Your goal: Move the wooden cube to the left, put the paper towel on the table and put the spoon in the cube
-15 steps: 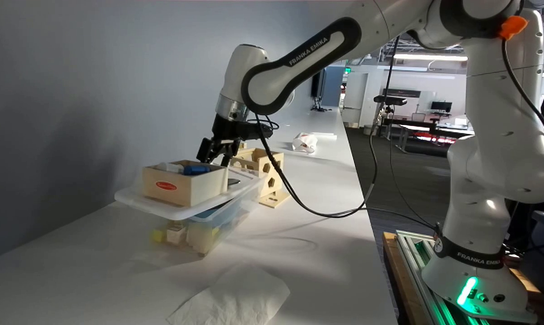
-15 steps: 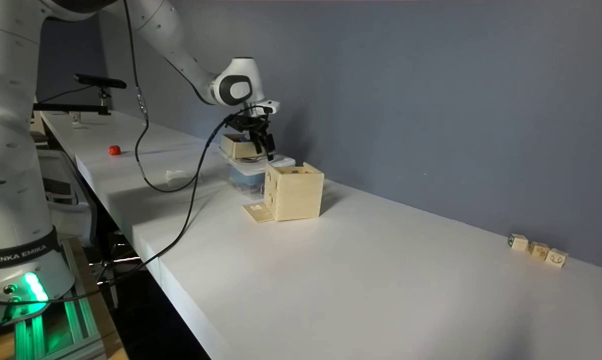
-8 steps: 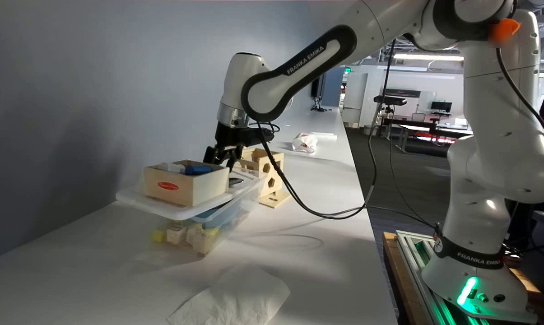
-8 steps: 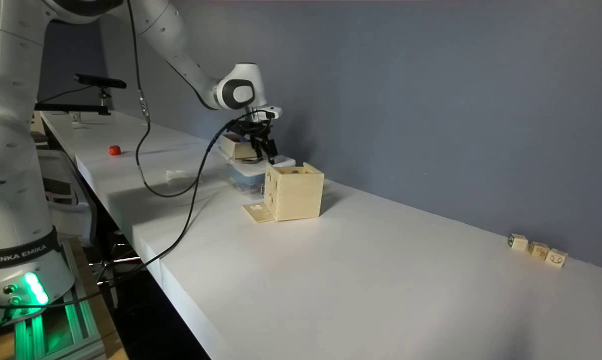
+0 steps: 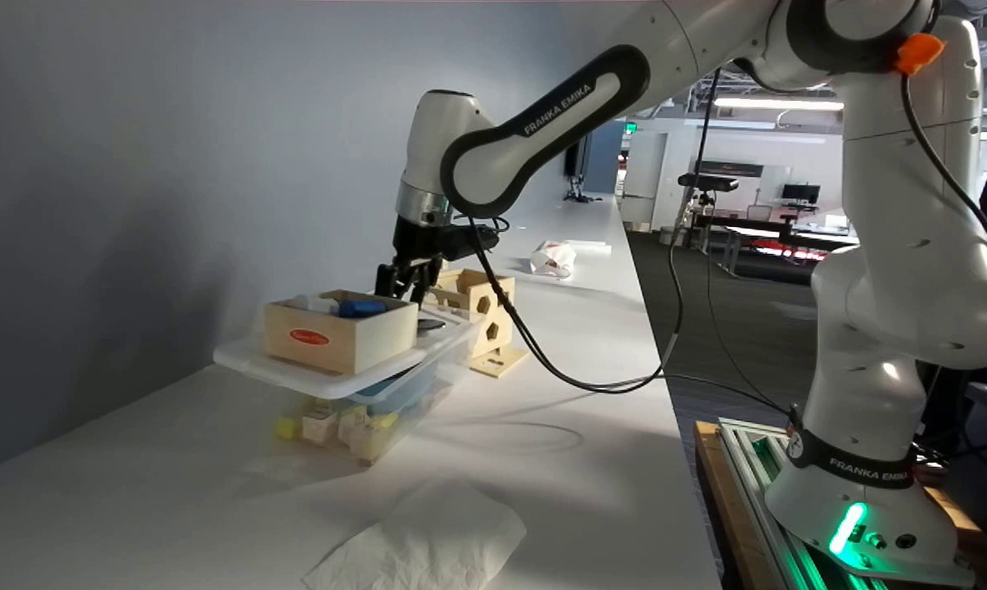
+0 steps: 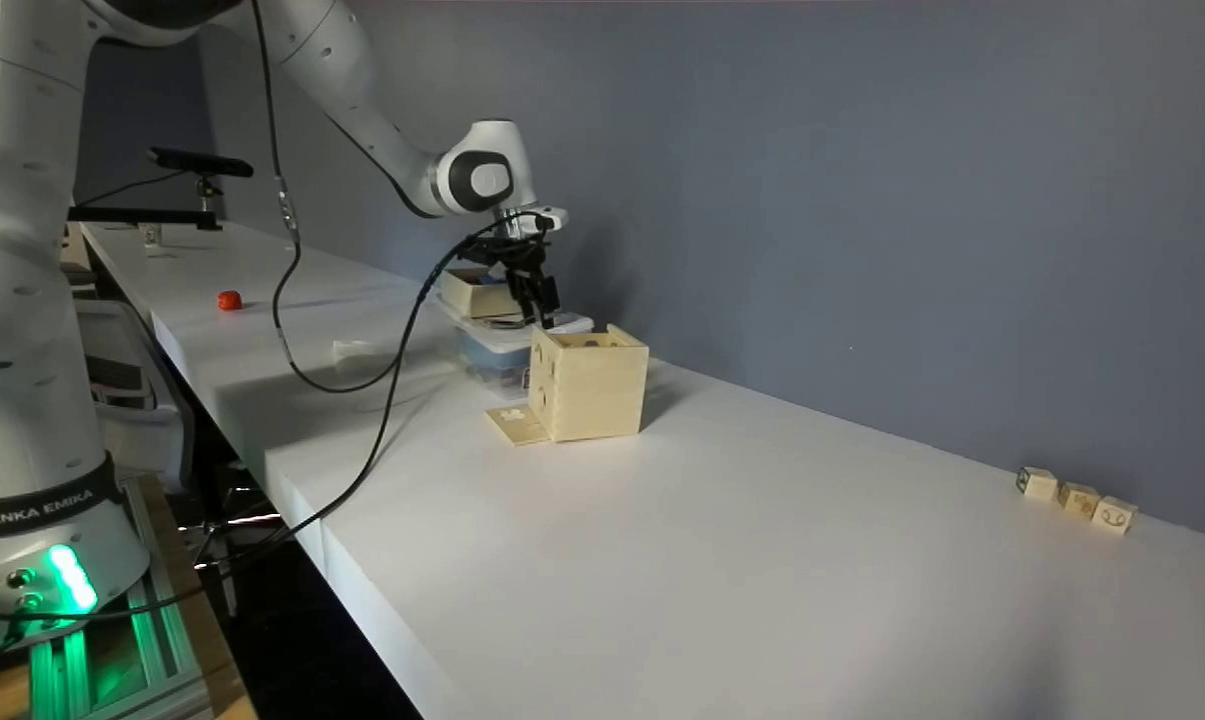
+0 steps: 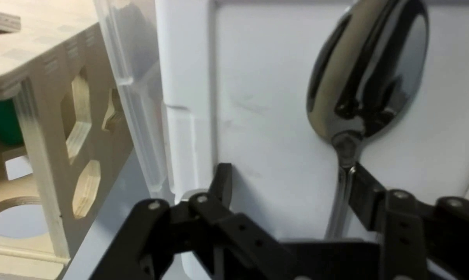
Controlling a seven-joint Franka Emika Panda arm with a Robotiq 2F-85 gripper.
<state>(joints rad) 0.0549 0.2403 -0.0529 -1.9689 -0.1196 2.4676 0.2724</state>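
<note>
Over white lid (image 7: 265,116), pincer (image 7: 290,182) sits lower than a second ago, jaws spread; metal spoon (image 7: 362,85) at wrist-view 1 o'clock, pickup likely next.

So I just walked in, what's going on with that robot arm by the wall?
A robot arm holds its open pincer over a spoon lying on the lid of a plastic box. The handle lies between the jaws, nearer one side, not gripped. The wooden cube stands beside the box, and a paper towel lies on the table. So the spoon isn't in the cube yet.
</note>
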